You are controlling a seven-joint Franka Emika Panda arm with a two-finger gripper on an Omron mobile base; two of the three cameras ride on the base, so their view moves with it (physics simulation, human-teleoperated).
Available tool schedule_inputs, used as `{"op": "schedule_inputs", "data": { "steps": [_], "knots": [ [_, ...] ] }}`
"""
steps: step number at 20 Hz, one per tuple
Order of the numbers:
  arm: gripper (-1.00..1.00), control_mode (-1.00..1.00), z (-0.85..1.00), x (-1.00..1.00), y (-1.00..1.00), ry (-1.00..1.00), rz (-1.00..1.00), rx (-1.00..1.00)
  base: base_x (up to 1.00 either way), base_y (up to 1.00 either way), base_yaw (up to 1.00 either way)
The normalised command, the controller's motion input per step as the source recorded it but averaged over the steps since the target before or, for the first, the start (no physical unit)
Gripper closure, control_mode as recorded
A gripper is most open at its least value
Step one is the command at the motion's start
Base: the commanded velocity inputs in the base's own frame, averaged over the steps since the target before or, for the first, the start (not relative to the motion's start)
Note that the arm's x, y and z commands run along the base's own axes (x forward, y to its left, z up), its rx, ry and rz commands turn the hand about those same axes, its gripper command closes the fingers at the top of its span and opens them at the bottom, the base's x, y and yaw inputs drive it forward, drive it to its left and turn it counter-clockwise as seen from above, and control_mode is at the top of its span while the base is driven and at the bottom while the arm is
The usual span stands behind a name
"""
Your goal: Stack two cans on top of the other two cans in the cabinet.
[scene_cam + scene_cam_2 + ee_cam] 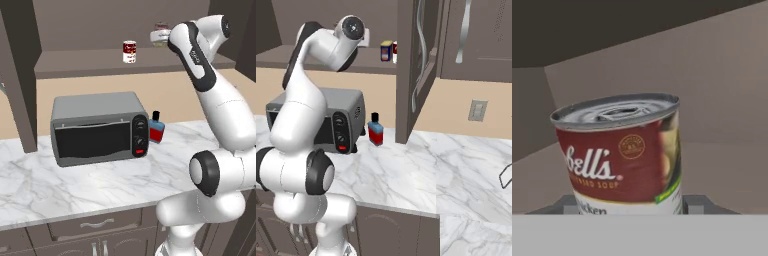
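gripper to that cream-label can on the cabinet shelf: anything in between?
Nothing visible. In the hand view the can sits right between the gripper's finger tips, so close that the jaws look shut on it. On the cabinet shelf, the red-and-white can stands apart to its left.

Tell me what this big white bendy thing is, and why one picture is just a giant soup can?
The white thing is a robot arm in a pretend computer kitchen. Two pictures come from cameras behind it, one on each side. The third comes from a camera on its hand, so the soup can looks giant because it sits right between the fingers of the tool, which is squeezing it. On the marble counter stand a grey toaster oven and a little red and blue bottle. Up in the brown cabinet stands a red-and-white can, and a blue-and-yellow can too.
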Motion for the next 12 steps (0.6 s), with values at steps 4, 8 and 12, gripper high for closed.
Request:
{"op": "schedule_inputs", "data": {
  "steps": [4, 8, 12],
  "knots": [
    [1.0, -1.0, 0.16, -0.01, 0.19, -0.16, 0.0, 0.06, 0.0, 0.0, 0.0],
    [1.0, -1.0, 0.2, 0.11, 0.25, -0.04, 0.0, 0.01, 0.0, 0.0, 0.0],
    [1.0, -1.0, 0.26, 0.05, 0.24, 0.03, 0.0, 0.0, 0.0, 0.0, 0.0]
  ]
}}
